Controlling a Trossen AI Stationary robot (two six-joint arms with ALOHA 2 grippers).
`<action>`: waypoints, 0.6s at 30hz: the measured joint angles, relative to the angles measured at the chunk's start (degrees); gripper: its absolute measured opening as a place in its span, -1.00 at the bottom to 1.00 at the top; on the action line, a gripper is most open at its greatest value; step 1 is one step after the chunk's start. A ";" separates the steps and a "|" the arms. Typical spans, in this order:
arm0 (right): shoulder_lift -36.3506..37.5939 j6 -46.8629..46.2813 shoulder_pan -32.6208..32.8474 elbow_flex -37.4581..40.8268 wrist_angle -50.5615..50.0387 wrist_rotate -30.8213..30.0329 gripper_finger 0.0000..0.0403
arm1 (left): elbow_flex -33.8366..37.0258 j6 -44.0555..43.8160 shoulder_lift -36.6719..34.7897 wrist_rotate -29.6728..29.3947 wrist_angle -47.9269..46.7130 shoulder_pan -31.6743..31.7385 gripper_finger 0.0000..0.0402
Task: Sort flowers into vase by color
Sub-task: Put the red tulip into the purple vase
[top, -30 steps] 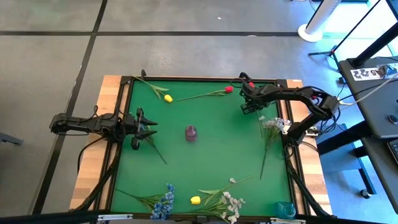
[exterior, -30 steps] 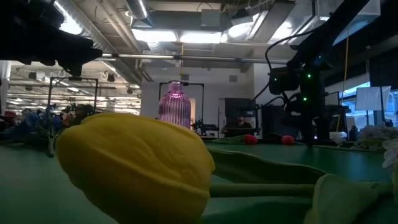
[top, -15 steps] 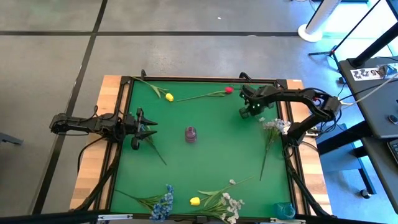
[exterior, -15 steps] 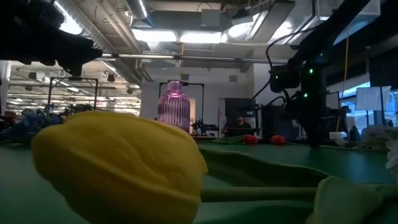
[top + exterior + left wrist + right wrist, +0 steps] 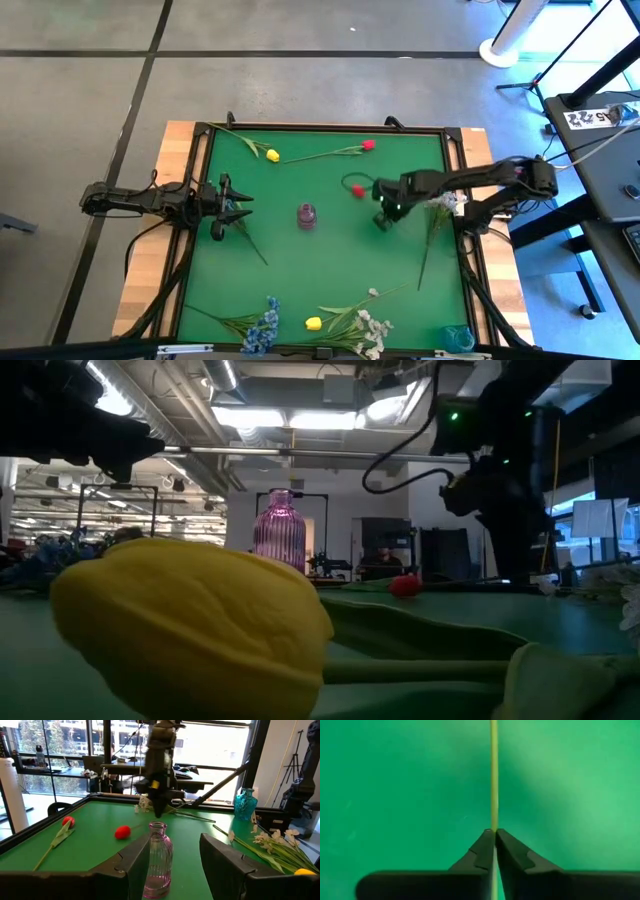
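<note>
Green felt table [image 5: 330,270], seen from above; left gripper [image 5: 243,205] waits at the table's left edge, fingers [image 5: 227,857] spread apart, nothing between them; a flower lies on the felt partly under it, its green stem running toward the table's middle. Pink ribbed glass vase [image 5: 307,214] stands upright near the centre, no flowers in it, straight ahead of the left gripper in the left wrist view. Yellow tulip [image 5: 271,157] lies near the far edge, left of centre; a red tulip [image 5: 367,145] lies right of it, stem pointing left. Along the near edge: blue spray [image 5: 264,325], second yellow tulip [image 5: 314,322], white spray [image 5: 372,328]. Right of the vase, right gripper [image 5: 385,212] is above the felt, fingers [image 5: 479,852] pinched tight on a thin green stem; a second red tulip [image 5: 357,189] hangs at that stem's end, between gripper and vase. White blossoms [image 5: 447,201] lie near the right edge; teal glass vase [image 5: 459,337] stands at the near right corner.
</note>
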State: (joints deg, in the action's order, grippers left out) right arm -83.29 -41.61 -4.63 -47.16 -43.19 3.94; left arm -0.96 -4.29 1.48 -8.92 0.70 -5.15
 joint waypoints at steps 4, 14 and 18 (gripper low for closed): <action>-0.30 -0.44 4.98 0.00 3.75 -3.79 -0.62 | -0.01 0.00 0.00 0.01 -0.01 0.00 -0.17; -0.33 4.30 5.96 0.00 16.74 -19.19 -0.21 | 0.00 0.01 0.01 0.01 0.01 -0.02 -0.17; -1.12 5.91 3.21 0.00 17.98 -19.38 -0.25 | 0.00 0.00 0.01 0.00 -0.01 -0.01 -0.17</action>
State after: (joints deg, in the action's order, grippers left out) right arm -84.41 -35.70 -1.42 -47.16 -25.22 -15.44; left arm -0.96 -4.29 1.48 -8.92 0.69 -5.16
